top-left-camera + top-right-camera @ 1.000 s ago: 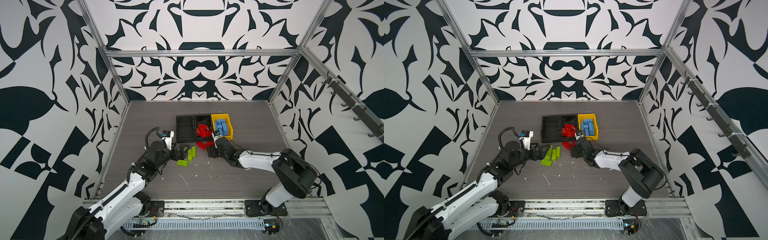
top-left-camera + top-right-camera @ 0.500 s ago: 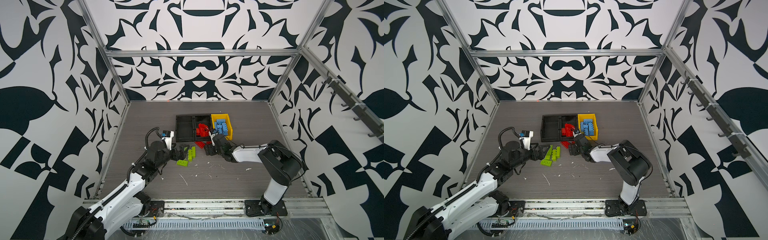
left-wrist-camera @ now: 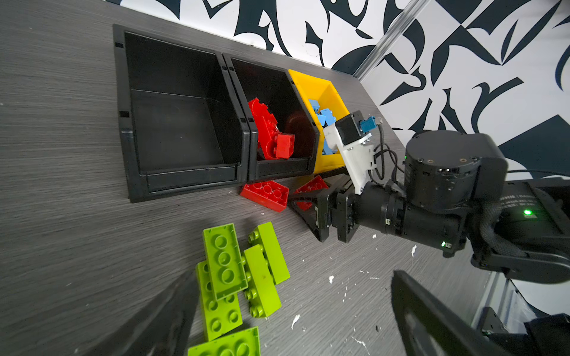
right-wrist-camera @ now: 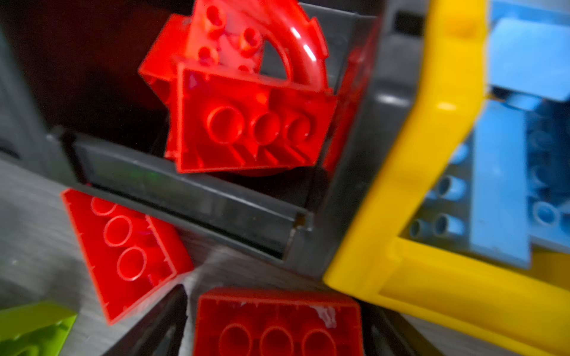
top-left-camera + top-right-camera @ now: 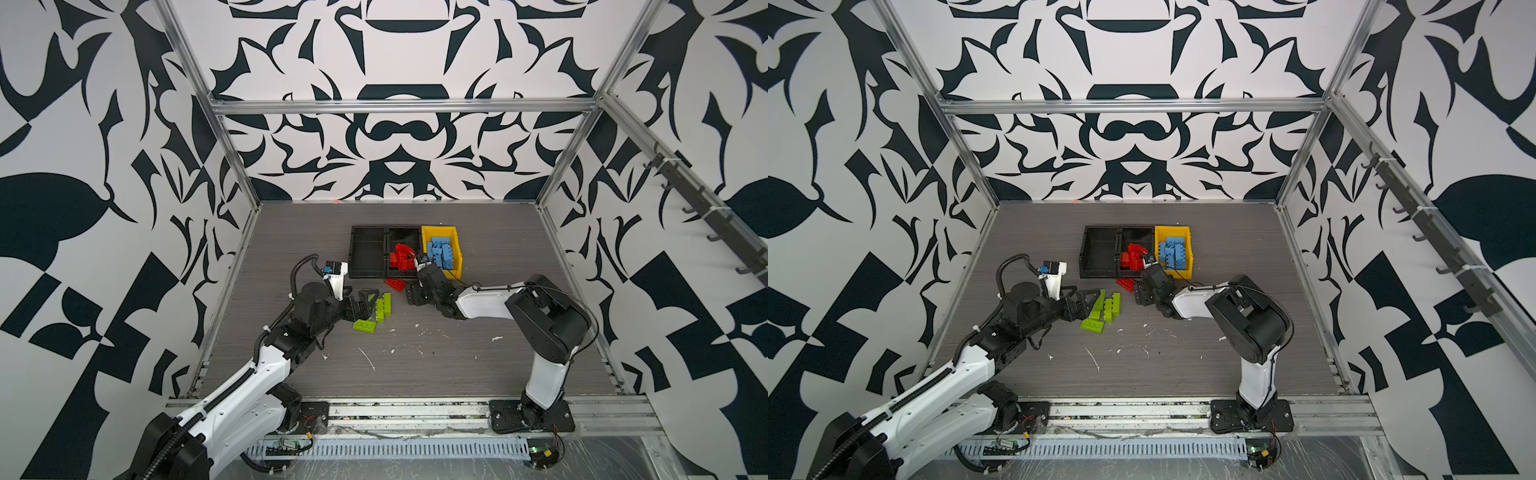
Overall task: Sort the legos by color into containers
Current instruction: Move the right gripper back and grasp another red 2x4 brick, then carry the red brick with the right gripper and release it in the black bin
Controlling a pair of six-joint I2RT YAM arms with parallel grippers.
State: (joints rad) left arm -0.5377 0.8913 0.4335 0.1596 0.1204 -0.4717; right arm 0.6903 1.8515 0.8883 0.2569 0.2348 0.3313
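This is a robotics lab test cell. A frame of bare aluminium extrusion bars (image 5: 399, 106) boxes in a grey wood-grain desk (image 5: 457, 365), and white wall panels printed with bold black abstract shapes (image 5: 399, 166) close its back and sides. A white-and-black jointed left robot arm (image 5: 249, 386) and a matching right robot arm (image 5: 544, 374) are bolted to a metal base rail (image 5: 395, 409) along the front edge, above a slotted grey cable duct (image 5: 395, 449).

Can't read whether right pincer (image 4: 276, 300) actually grips red brick (image 4: 277, 329), cut off at the edge of the badly blurred right wrist view, with corner lime brick (image 4: 30, 329) clipped too and nearest lime brick (image 3: 225, 343) cropped in left wrist view.
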